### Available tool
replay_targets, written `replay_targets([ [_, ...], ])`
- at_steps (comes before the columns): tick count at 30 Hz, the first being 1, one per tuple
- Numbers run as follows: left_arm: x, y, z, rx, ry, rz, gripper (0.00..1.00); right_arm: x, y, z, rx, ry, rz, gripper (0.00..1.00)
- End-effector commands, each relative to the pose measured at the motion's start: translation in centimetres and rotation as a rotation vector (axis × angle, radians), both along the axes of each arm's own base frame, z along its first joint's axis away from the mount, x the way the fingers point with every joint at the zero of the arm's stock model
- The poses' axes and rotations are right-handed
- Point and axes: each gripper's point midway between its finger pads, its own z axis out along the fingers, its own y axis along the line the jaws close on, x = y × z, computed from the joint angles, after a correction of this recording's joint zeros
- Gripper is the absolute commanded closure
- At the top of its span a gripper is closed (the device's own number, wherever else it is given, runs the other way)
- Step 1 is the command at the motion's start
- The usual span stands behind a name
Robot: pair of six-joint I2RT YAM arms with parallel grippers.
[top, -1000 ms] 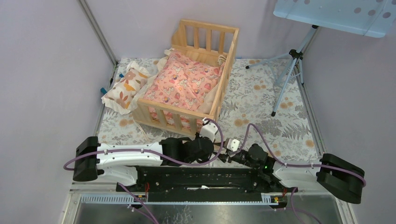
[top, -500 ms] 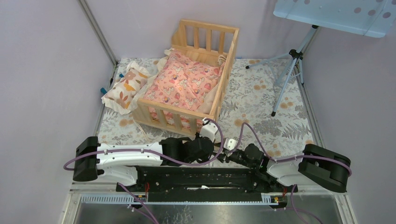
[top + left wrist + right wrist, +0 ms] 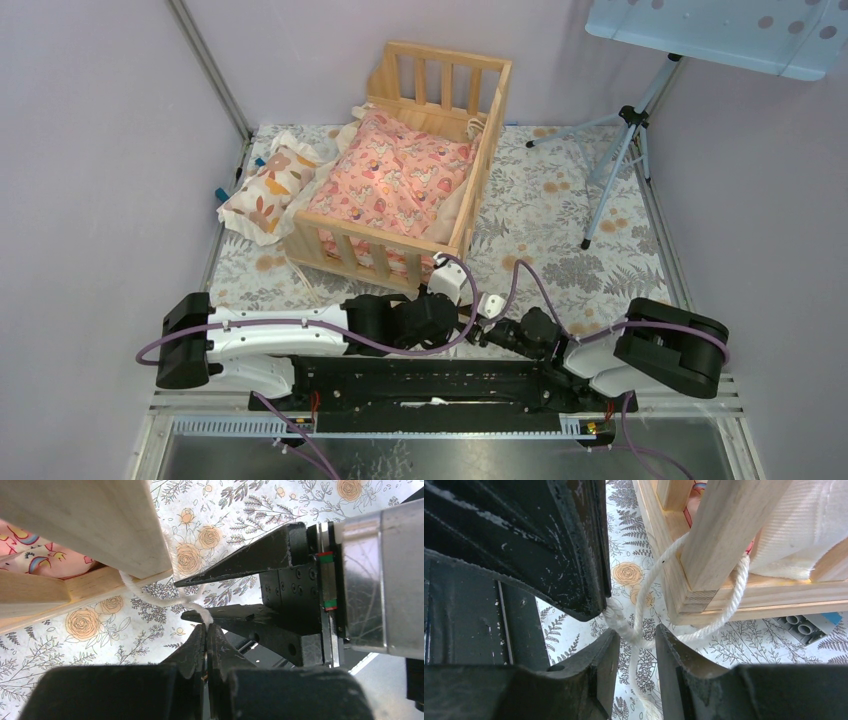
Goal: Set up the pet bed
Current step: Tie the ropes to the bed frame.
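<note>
Floral cloth point(image 3: 560, 200): pet bed point(image 3: 370, 228) just beyond left tool point(image 3: 206, 627) pinching rope point(image 3: 200, 611).

White rope point(image 3: 739, 585) around a post point(image 3: 729, 525) of the pet bed point(image 3: 764, 597), one strand between the parted jaws.

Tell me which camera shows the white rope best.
Right wrist: the white rope loops around the pet bed's corner post. Left wrist shows a short stretch pinched in the left gripper; overhead, it is barely visible.
</note>
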Motion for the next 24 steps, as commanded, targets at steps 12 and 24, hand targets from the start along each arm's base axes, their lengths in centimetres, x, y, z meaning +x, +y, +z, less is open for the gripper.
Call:
replay_targets([
  [12,1.4,-0.6,2.6,-0.099,-0.011,0.063,1.0,0.5,1.6,2.8,0.132,-0.015,-0.004,0.91],
  [24,3.0,-0.4,4.0,-0.18,-0.024,0.162,0.43,-1.2,0.1,1.4,-0.031,0.244,-0.03,1.0],
])
